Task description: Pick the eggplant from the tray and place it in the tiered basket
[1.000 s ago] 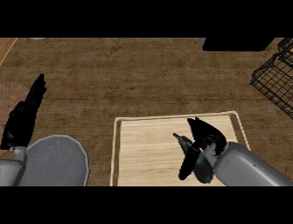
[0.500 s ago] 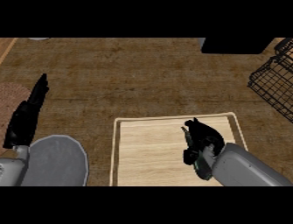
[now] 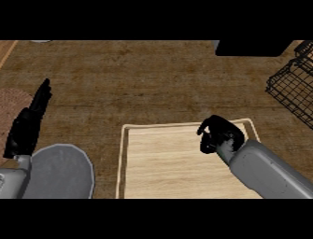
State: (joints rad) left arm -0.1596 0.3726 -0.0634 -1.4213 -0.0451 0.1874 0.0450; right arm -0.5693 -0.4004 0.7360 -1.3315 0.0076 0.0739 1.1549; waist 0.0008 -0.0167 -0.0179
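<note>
Head view: you see no eggplant lying free. It is probably hidden in the right hand [image 3: 219, 135], whose fingers are curled over the tray's [image 3: 159, 161] far right corner; its axis cannot be told. The basket [image 3: 303, 88] lies right and farther off, nearest this hand. The left hand [image 3: 28, 126] rests open at far left. One tray, one basket, two hands.

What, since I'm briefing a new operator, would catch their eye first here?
The right robot hand, curled over the pale tray's upper right corner, probably round the hidden eggplant. Next, the black wire tiered basket at the right edge, and the left robot hand resting open at the left.
</note>
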